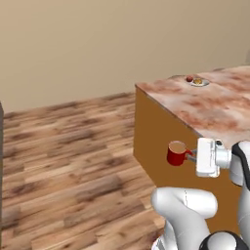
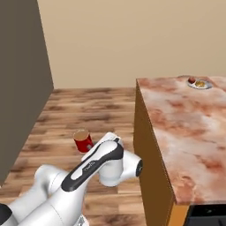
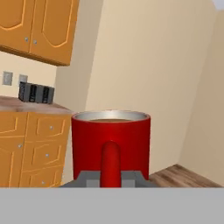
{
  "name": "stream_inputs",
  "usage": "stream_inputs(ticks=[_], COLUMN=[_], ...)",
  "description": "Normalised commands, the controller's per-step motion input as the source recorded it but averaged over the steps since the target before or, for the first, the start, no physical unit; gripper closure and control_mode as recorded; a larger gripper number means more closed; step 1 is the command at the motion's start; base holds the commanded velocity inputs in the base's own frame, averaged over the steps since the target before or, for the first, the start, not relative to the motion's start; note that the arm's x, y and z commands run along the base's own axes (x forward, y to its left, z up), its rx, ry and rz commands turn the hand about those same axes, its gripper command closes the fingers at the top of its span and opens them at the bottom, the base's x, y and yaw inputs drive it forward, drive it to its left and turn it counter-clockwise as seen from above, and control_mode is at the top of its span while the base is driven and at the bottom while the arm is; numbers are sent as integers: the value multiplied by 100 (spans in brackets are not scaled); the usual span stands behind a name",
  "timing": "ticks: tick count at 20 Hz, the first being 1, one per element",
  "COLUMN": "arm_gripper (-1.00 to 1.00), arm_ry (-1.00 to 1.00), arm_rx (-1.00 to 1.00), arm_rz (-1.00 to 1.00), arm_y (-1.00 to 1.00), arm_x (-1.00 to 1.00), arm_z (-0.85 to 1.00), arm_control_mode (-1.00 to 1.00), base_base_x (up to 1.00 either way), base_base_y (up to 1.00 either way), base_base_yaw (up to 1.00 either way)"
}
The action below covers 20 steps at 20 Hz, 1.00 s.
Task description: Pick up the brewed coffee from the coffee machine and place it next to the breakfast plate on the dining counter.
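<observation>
- The mug [image 1: 176, 153] is glossy red and cylindrical, holding brown coffee that is sitting just under its pale rim; from the hand camera the mug [image 3: 110, 146] is standing upright with its curved handle facing the lens.
- The gripper [image 1: 192, 155] is pinching the mug by that handle, its grey fingers [image 3: 89, 178] pressing in on either side, and is carrying it in the air over the wooden floor [image 1: 73, 156], beside the orange side of the island counter [image 1: 215, 110].
- From the right base camera the mug [image 2: 82, 140] is hanging left of the counter [image 2: 190, 128], well apart from the plate.
- The plate [image 1: 199, 82] is small, round and grey, holding something golden-brown and a small red thing; it is sitting at the far end of the counter.
- The counter top is showing reddish-brown and cream marbling, flat and smooth; its side is plain orange wood.
- The floor is showing brown planks with dark grain.
- Orange panelled cabinets [image 3: 35, 28] and drawers [image 3: 33, 148] are showing behind the mug in the hand camera.
</observation>
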Motion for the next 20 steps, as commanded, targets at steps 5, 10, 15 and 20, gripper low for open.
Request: stream_inputs(ticks=[5, 10, 15, 20], arm_gripper=[100, 100, 100, 100], arm_ry=[0, 0, 0, 0], arm_rx=[0, 0, 0, 0], arm_rz=[0, 0, 0, 0], arm_y=[0, 0, 0, 0], arm_x=[0, 0, 0, 0], arm_z=[0, 0, 0, 0], arm_control_mode=[100, 100, 100, 100], base_base_x=[100, 100, 97, 87], base_base_y=[72, 85, 100, 100], base_base_yaw=[-21, -35, -50, -57])
